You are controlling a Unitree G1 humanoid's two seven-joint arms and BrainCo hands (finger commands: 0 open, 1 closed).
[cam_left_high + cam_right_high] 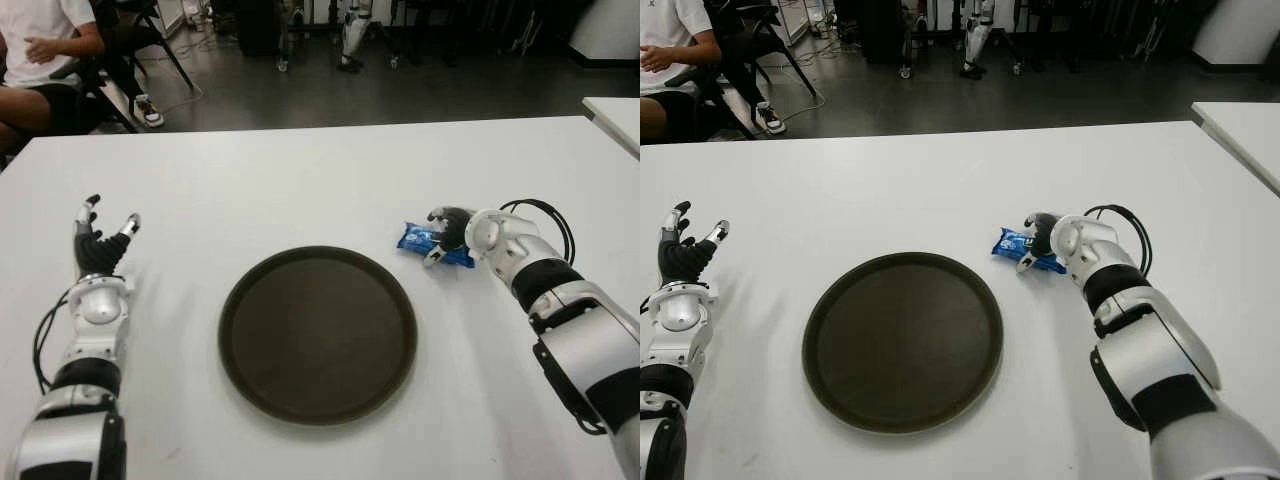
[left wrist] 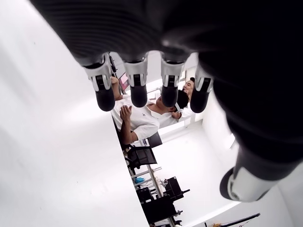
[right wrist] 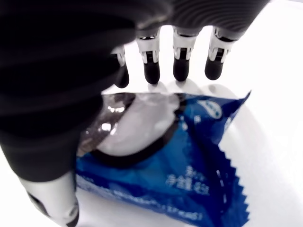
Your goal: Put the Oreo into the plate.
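The Oreo is a blue packet lying on the white table, just right of the dark round plate. My right hand is laid over the packet's right end. In the right wrist view its fingers reach straight out past the packet with their tips at the table, and the thumb stands at the packet's near edge; none of them are curled around it. The packet lies flat on the table. My left hand shows left of the plate, fingers spread and holding nothing.
A seated person and chairs are beyond the table's far left corner. A second white table begins at the far right. A black cable loops at my right wrist.
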